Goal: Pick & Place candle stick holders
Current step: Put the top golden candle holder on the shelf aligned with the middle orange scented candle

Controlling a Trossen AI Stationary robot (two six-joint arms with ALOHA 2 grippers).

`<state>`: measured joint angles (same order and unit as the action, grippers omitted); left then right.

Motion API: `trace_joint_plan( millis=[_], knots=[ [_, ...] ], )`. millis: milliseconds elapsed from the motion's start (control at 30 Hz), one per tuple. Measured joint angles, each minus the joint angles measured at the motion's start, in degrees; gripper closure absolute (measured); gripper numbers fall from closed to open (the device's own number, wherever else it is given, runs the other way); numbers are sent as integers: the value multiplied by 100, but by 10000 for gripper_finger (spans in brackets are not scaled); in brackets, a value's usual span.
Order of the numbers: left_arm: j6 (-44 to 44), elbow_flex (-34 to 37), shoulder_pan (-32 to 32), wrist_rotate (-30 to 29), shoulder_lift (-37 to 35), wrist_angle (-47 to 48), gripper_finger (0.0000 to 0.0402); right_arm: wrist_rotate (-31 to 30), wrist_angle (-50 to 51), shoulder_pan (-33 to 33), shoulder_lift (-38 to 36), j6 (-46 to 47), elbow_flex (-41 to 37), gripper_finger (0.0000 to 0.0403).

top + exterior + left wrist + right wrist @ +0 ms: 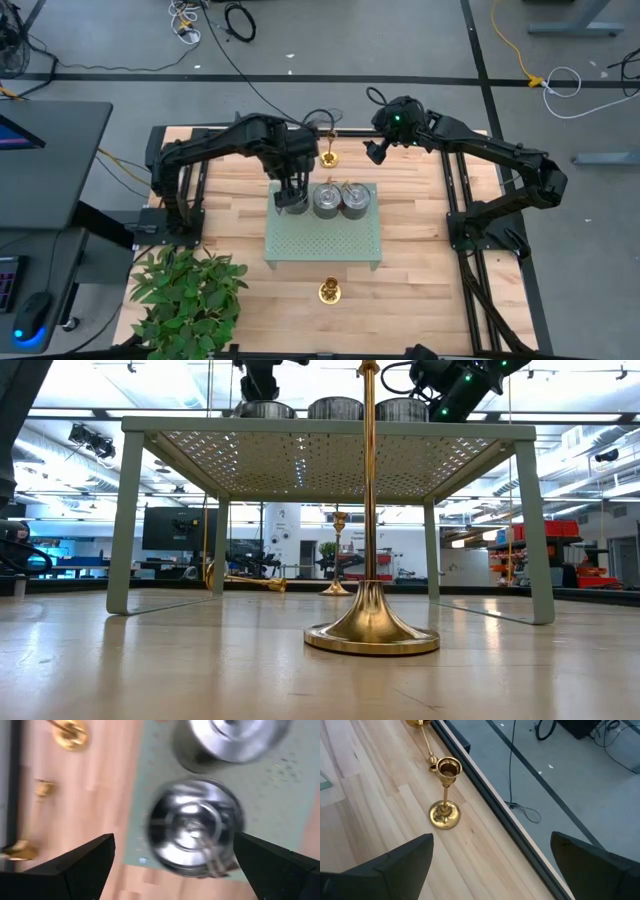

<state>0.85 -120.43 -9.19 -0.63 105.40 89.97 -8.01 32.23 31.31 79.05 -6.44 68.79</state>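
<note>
Three brass candle stick holders (445, 795) stand or lie on the tabletop (420, 260) around a green perforated stand (322, 240) carrying metal tins (192, 832). Both grippers hover, jaws open and empty. Polished, rigid and slippery, each looks best gripped at its thin stem. No legible writing.

A pale green perforated stand (325, 240) was set in the middle of the wooden table (420, 280), with silver tins (341, 199) along its far edge. The left gripper (291, 198) was held open over the leftmost tin. The right gripper (376, 150) was held open near an upright candle stick holder (328, 156). Another candle stick holder (330, 291) was placed before the stand. A potted plant (188, 295) was seen at the table's near left corner.
</note>
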Motion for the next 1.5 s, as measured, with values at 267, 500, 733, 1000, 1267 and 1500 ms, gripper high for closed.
trace_joint_plan(
  millis=[267,500,733,1000,1267,1500],
  knots=[
    [-37,-279,-141,-1441,-241,5,3,0,142,-2,2,60,0,3],
    [-295,-242,-607,-1847,-652,-7,3,-4,150,-2,2,129,0,3],
    [-624,384,-1433,-1611,-852,-34,3,-3,210,0,2,149,0,3],
    [-1549,1434,-2020,-1602,-838,-581,3,-2,212,0,2,295,0,3],
    [-1808,2638,-2411,-1927,-843,-1585,3,-2,210,0,2,299,0,3],
    [-2136,3626,-2479,-2223,-841,-2774,3,-4,111,-1,2,299,0,3]
  ],
)
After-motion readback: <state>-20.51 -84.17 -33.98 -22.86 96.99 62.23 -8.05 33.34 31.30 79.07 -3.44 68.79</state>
